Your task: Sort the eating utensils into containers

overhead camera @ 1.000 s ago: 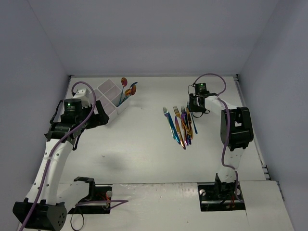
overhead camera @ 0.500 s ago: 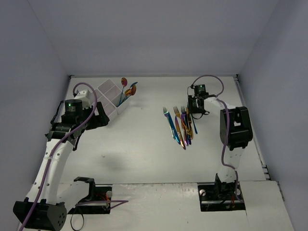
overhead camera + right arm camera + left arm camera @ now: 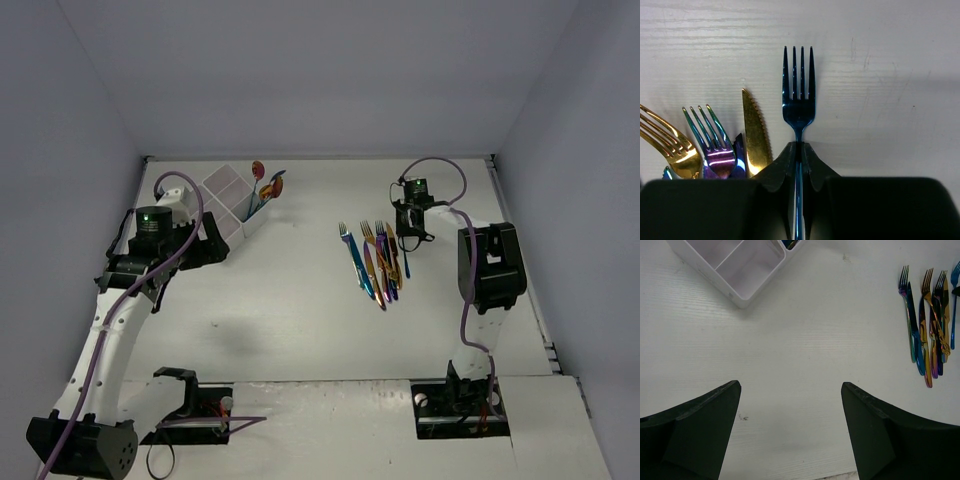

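Several iridescent eating utensils (image 3: 378, 262) lie side by side at the table's right middle, also seen in the left wrist view (image 3: 930, 335). My right gripper (image 3: 799, 147) is shut on the neck of a blue fork (image 3: 799, 100) at the row's right edge, tines pointing away. Beside it lie a gold knife (image 3: 754, 135), a purple fork (image 3: 715, 145) and a gold fork (image 3: 670, 145). The white divided containers (image 3: 232, 198) stand at the back left, with a few utensils (image 3: 265, 185) upright in one compartment. My left gripper (image 3: 790, 390) hovers open and empty near the box (image 3: 740, 295).
Grey walls close in the table on the left, back and right. Bare white tabletop stretches between the box and the utensil row. The right arm's purple cable (image 3: 440, 165) loops above its wrist.
My right gripper's jaws have closed onto the blue fork's neck. The left arm has not moved.
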Robot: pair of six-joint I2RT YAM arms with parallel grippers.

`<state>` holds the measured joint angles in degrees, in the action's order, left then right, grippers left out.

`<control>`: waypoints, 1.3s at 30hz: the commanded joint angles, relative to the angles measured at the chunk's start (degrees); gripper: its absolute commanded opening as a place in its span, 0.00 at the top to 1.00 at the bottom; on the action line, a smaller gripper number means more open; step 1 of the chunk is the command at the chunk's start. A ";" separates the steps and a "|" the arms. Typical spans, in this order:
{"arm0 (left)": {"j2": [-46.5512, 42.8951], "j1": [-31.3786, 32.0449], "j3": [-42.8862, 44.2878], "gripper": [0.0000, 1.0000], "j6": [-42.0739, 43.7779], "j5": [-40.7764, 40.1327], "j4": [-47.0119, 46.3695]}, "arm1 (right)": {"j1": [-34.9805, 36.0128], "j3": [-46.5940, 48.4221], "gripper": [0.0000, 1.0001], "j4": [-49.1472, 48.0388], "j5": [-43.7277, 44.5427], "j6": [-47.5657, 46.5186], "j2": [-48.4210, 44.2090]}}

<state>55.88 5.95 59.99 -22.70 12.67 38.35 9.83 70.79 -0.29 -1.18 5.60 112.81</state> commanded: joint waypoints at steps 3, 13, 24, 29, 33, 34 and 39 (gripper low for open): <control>0.36 0.98 3.61 0.21 0.21 3.46 -1.69 | 0.01 -2.07 1.00 3.54 3.81 -1.64 -4.95; 3.66 2.53 11.39 0.21 -9.30 19.58 -8.28 | 7.41 -1.42 1.00 3.62 -0.77 -7.38 -21.40; 7.84 15.35 16.72 0.21 -13.03 10.91 -14.40 | 30.66 1.10 1.00 3.45 -8.14 -10.51 -35.07; 10.14 23.11 18.21 0.23 -11.99 4.28 -14.66 | 37.54 3.14 1.00 3.28 -7.06 -9.79 -35.73; 11.32 26.77 19.11 0.29 -10.49 -0.33 -14.57 | 40.22 4.27 1.00 3.10 -6.87 -9.18 -35.60; 11.67 27.82 19.09 0.32 -9.98 -2.14 -14.61 | 41.01 4.64 1.00 3.08 -6.81 -9.01 -35.55; 13.09 32.00 18.02 0.51 -7.79 -7.88 -14.44 | 42.67 4.89 1.00 2.74 -5.93 -8.67 -35.60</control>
<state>68.82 35.50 75.88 -32.82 11.26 27.82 51.47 72.66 5.65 -8.27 -3.77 79.11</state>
